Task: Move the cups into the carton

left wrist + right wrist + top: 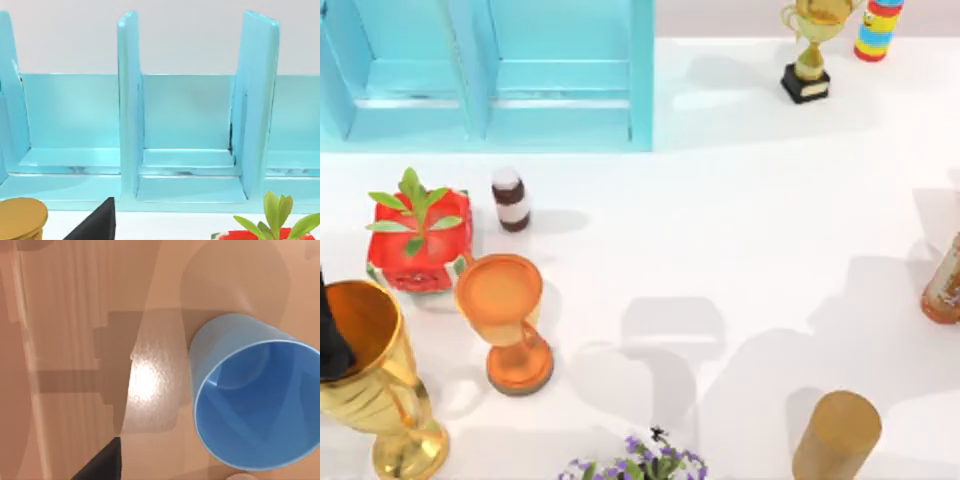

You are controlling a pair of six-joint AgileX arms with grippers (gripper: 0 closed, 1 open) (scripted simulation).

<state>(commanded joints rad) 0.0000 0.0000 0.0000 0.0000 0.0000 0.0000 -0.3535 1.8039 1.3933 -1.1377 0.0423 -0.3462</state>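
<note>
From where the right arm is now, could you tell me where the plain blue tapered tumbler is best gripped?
Grip the plain blue tapered tumbler at its rim, one finger inside and one outside, coming from above. The right wrist view looks into its open mouth, so it seems upright, and the thin wall suits a pinch. The tapered sides might slip in a wider hold.

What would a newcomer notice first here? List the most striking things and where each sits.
The big light-blue carton fills the far left of the table, its compartments open. In front of it stand the red planter with green leaves, the orange goblet and a gold trophy cup at the left edge. The right wrist view looks straight into the blue cup.
</note>
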